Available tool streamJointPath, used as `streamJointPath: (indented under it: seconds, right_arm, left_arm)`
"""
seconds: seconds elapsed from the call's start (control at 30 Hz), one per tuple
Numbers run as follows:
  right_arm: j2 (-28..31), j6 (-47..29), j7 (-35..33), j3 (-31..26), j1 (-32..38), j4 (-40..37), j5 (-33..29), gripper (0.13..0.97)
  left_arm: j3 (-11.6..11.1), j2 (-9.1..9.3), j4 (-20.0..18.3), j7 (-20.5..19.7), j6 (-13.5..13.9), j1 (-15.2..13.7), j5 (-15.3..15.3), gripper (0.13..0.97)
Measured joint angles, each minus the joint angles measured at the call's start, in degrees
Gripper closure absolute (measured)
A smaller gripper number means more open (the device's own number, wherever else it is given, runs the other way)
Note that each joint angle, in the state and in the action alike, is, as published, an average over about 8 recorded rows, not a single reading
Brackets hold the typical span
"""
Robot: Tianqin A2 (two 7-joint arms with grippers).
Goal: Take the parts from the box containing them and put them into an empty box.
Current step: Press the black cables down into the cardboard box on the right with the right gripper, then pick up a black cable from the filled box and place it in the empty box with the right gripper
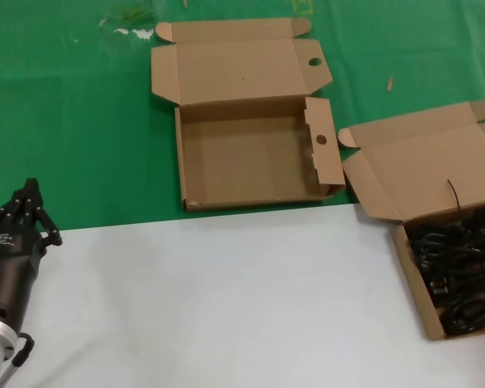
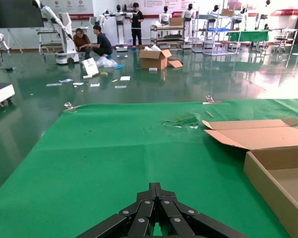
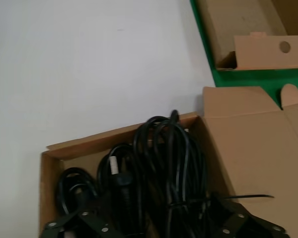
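right gripper: spread wide, straddling a cable bundle in the full box | cables: light, floppy, snaggy; pinch at cinch | left gripper: closed, parked | empty box far off

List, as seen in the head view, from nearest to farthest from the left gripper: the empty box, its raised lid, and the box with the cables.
Measured from the left gripper, low at the left edge:
1. The empty box, centre, on the green cloth.
2. Its lid, behind it, farther back.
3. The box with the cables, far right edge.
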Motion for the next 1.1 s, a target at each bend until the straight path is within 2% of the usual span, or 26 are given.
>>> streamJointPath:
  seconds: [0.07, 0.2, 0.47, 0.5, 0.67, 0.77, 1.1]
  right_arm:
    - [-0.6, 0.0, -0.2, -0.3, 0.9, -1.1, -0.3, 0.404]
    - [-1.7, 0.3, -0.4, -0.7, 2.4, -2.6, -0.6, 0.404]
    - [-3.5, 1.2, -0.6, -1.3, 4.2, -4.5, -0.8, 0.619]
    - [-3.7, 1.3, -0.7, -1.3, 4.4, -4.7, -0.9, 0.619]
    - [-4.1, 1.4, -0.5, -1.6, 5.0, -5.1, -0.9, 0.73]
    - [-3.7, 0.7, 0.6, -1.7, 5.5, -4.1, -0.9, 0.796]
    - [-0.7, -6.6, 10.7, -1.6, 10.9, 5.7, -0.2, 0.883]
  left_arm:
    - [0.0, 0.0, 0.0, 0.0, 0.0, 0.0, 0.0, 0.957]
    - [0.0, 0.0, 0.0, 0.0, 0.0, 0.0, 0.0, 0.957]
    - [0.0, 0.0, 0.0, 0.0, 0.0, 0.0, 0.0, 0.957]
    - [0.0, 0.0, 0.0, 0.0, 0.0, 0.0, 0.0, 0.957]
    - [0.0, 0.0, 0.0, 0.0, 0.0, 0.0, 0.0, 0.957]
    - [0.0, 0.0, 0.0, 0.0, 0.0, 0.0, 0.0, 0.957]
    - [0.0, 0.0, 0.0, 0.0, 0.0, 0.0, 0.0, 0.957]
